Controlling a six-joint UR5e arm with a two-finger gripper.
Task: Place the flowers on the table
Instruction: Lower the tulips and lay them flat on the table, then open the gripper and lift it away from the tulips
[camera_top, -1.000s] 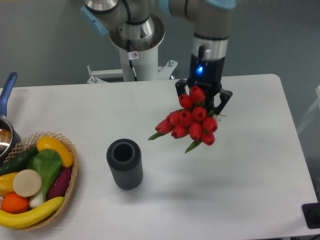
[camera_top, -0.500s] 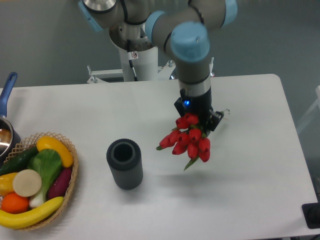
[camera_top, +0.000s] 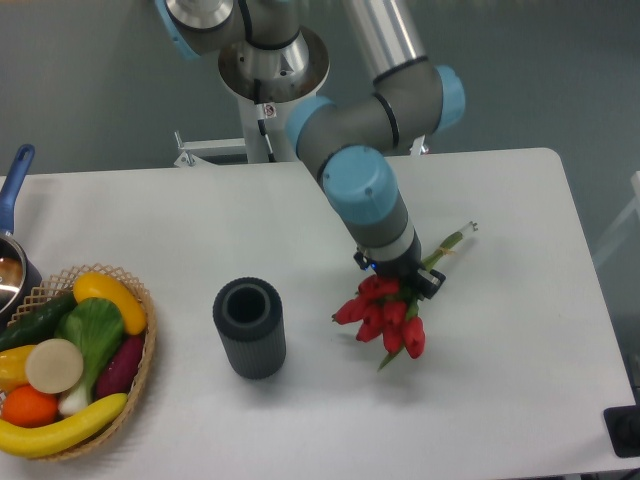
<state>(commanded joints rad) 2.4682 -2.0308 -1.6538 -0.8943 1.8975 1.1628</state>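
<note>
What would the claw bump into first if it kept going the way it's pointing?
Probably the white table: the gripper, holding the flowers, points steeply down at it. The tulip heads would likely touch first, though height is unclear.

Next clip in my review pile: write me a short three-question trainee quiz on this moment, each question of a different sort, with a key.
1. True or false: the flowers lie inside the wicker basket.
2. Which thing stands between the basket and the flowers?
A. the dark cylindrical holder
B. a glass jug
C. a cardboard box
3. Fill in: the stems point toward the table's far ____ corner as the camera sees it.

Key:
1. False. They are at the pincer, low over the white table, right of the holder.
2. A.
3. Right.
</note>
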